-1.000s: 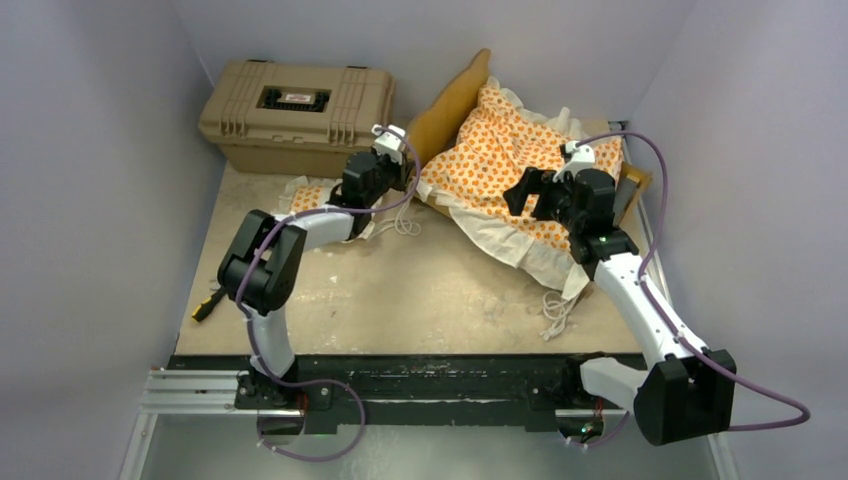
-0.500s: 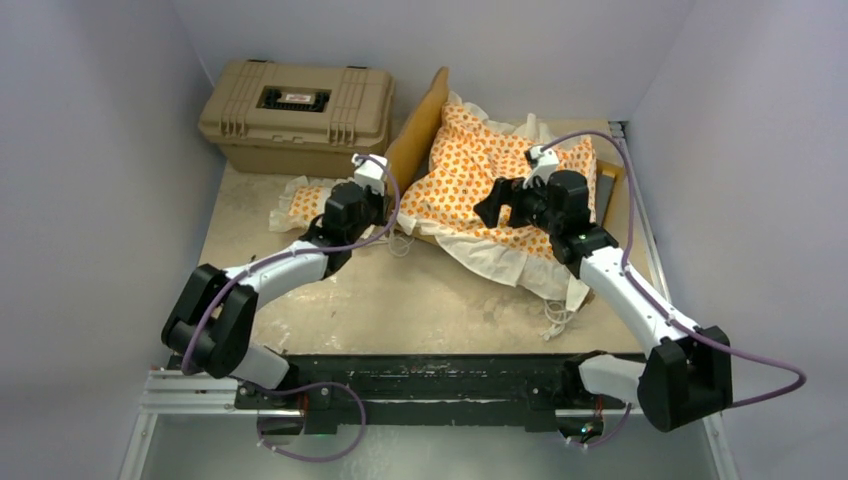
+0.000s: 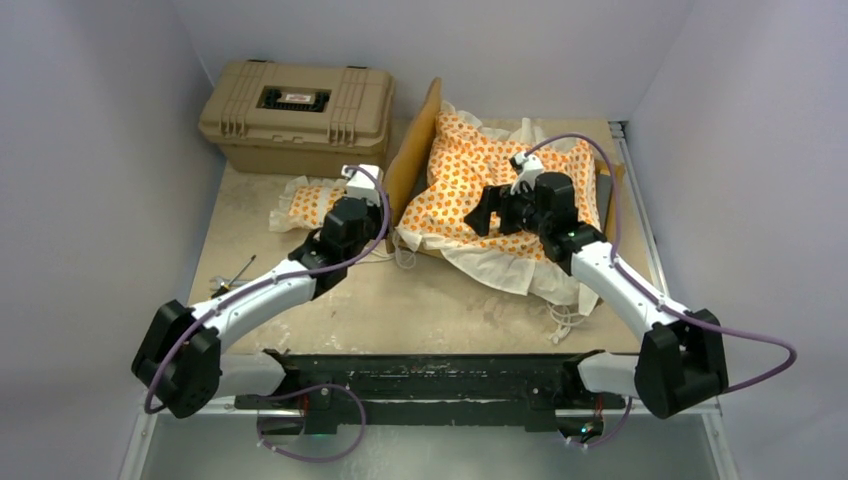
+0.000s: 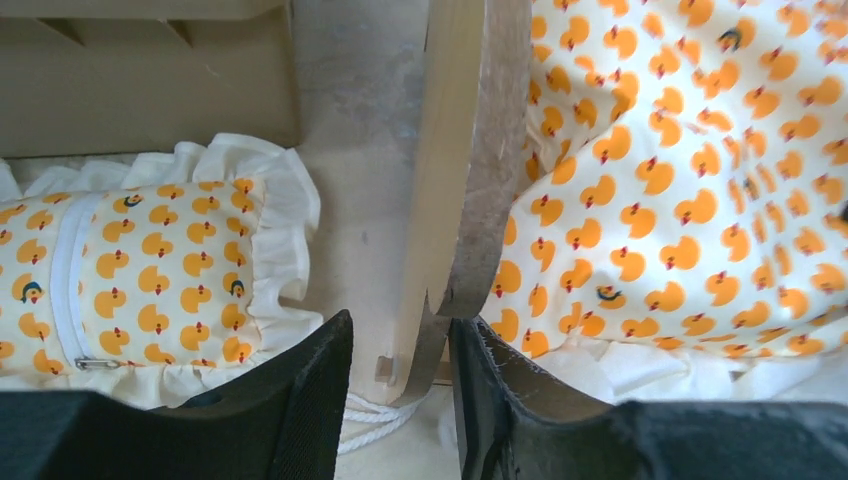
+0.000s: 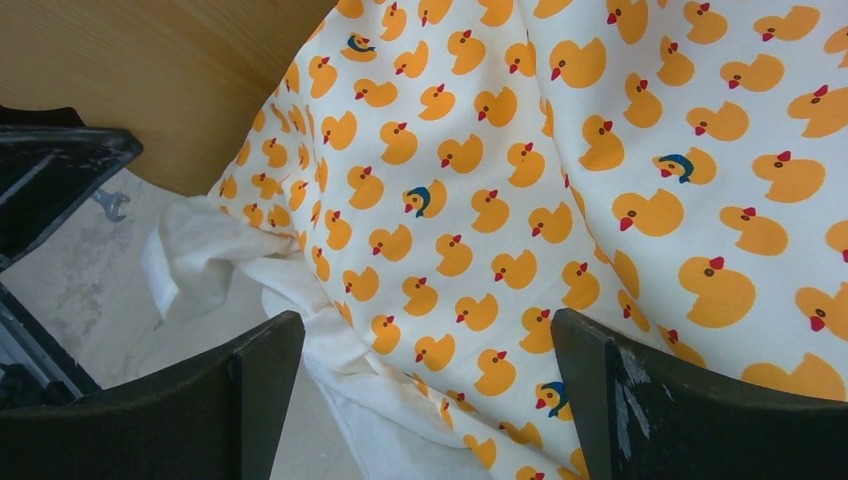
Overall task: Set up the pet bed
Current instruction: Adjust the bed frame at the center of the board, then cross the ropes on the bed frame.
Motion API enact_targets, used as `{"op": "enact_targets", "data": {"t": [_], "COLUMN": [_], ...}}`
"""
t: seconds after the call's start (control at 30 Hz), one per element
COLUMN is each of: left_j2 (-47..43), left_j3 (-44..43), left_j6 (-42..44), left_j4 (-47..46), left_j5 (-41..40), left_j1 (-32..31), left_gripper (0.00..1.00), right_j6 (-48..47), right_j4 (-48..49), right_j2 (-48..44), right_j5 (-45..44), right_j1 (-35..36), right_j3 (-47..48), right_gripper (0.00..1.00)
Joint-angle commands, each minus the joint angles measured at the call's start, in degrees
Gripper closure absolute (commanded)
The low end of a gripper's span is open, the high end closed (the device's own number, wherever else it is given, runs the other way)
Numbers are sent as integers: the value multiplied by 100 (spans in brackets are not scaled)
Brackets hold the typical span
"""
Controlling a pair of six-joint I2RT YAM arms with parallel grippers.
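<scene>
Bare tabletop [image 3: 440, 300] in front is free to pass; upright headboard [image 3: 415, 140] walls pillow [image 3: 312, 203] from mattress cushion [image 3: 460, 170]; tan hard case [image 3: 296, 110] blocks back-left.

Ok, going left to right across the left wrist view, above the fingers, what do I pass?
pillow → table → headboard → mattress

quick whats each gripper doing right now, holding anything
Left gripper: open, jaws on either side of the wooden headboard edge, not clamped.
Right gripper: wide open over the duck-print mattress cushion, holding nothing.
</scene>
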State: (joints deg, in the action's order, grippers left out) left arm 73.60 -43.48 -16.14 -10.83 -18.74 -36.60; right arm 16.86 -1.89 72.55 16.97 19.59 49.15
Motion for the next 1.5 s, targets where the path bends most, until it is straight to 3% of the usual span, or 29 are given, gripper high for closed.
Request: {"op": "enact_targets", "data": {"t": [0.0, 0.23, 0.33, 0.73, 1.07, 1.27, 1.37, 1.47], "left_j2": [-529, -1578, -1610, 532, 1691, 2070, 2050, 1630], "left_j3": [187, 1576, 1964, 2423, 2006, 1792, 1725, 1706], "left_j6": [-604, -1400, -1661, -2250, -2253, -2156, -2094, -1978], "left_j4": [149, -236, -752, -3263, -3933, -4162, -4128, -3887], "left_j5": [-165, -191, 32, -346, -907, -701, -643, -422], "left_j1": [-153, -211, -308, -844, -892, -901, -895, -904], "left_gripper": [57, 52, 59, 62, 67, 82, 100, 100], "right_j6": [-61, -17, 7, 186, 174, 163, 91, 7], "right_j4": [-12, 103, 156, 442, 478, 467, 430, 388], "right_j2": [-350, -806, -815, -787, -764, -819, -844, -876], "right_j5": [-102, -154, -150, -89, -155, -191, -187, -96], "right_j1": [35, 75, 87, 104, 112, 110, 115, 110], "right_j3": [121, -184, -304, -406, -432, -441, -437, -396], "right_gripper": [1, 1, 1, 1, 1, 1, 1, 1]}}
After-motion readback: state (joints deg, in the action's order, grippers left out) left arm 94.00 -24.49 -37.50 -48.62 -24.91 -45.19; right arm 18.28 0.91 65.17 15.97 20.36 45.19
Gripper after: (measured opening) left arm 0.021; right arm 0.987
